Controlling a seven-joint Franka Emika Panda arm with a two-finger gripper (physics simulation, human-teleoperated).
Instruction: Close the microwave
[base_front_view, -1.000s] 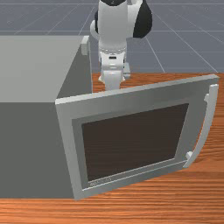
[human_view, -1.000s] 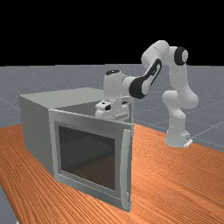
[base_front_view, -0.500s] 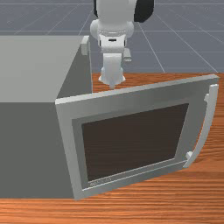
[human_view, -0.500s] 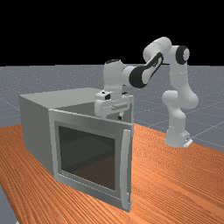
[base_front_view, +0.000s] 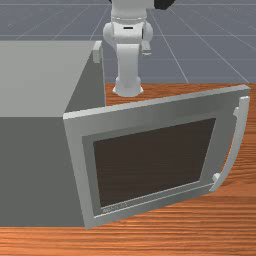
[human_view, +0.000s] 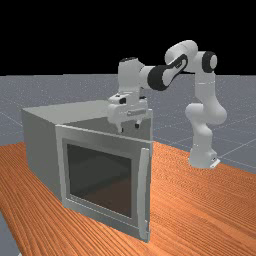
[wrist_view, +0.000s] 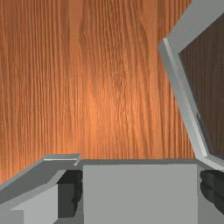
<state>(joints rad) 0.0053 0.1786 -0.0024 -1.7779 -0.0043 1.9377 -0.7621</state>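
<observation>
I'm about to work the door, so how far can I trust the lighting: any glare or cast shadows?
Wrist view: a soft bright patch on the table; front view: door glass dark, without glare; far view: that glass reddish low down; no clear cast shadow in any view.

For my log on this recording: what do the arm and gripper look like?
The arm is white, with smooth, rounded segments and black caps or bands at some joints. The gripper has a white body with small black details and two short fingers, black at the tips. I see no cables or lettering.
</observation>
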